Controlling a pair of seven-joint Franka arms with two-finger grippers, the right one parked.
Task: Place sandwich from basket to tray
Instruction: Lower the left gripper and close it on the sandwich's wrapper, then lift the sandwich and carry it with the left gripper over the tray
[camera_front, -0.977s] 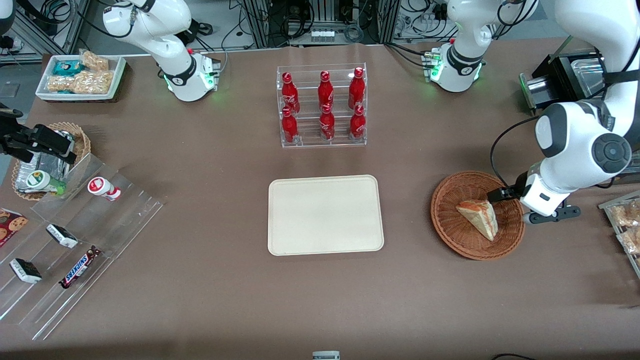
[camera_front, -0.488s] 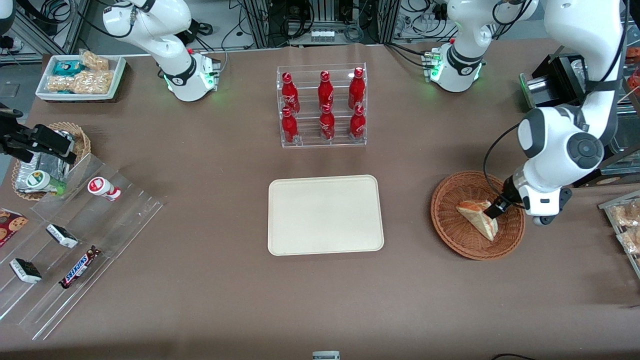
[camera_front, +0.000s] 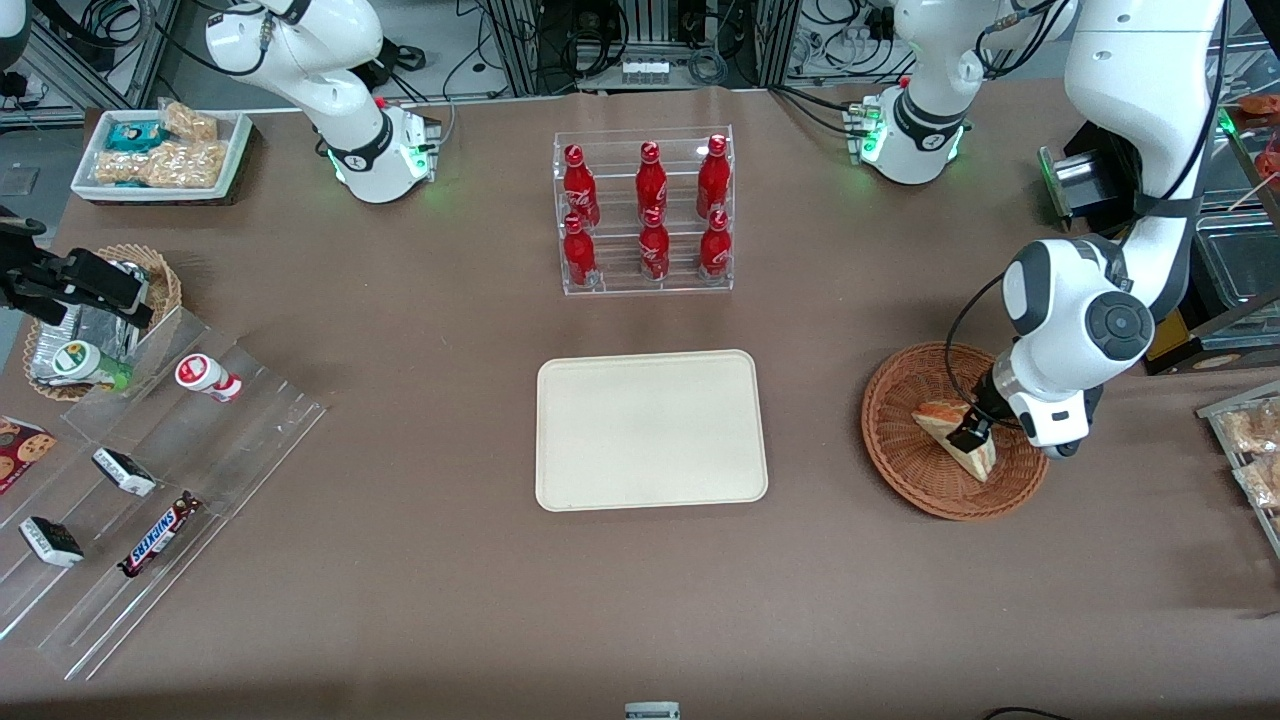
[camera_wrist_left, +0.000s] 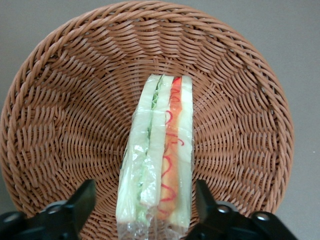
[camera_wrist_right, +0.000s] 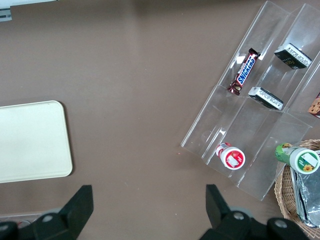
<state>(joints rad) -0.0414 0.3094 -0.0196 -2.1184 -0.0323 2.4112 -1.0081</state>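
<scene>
Snickers bar (camera_front: 158, 534) lies far off; spread end effector (camera_wrist_left: 145, 212) straddles unlabelled sandwich (camera_wrist_left: 159, 150) in basket (camera_wrist_left: 60, 125).

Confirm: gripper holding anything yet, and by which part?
Nothing held. The gripper is open, one finger on each flat side of the sandwich with visible gaps; the sandwich lies in the basket.

Open gripper (camera_wrist_left: 142, 205) straddles sandwich (camera_wrist_left: 159, 150); gaps beside fingers (camera_wrist_left: 82, 202).
</scene>
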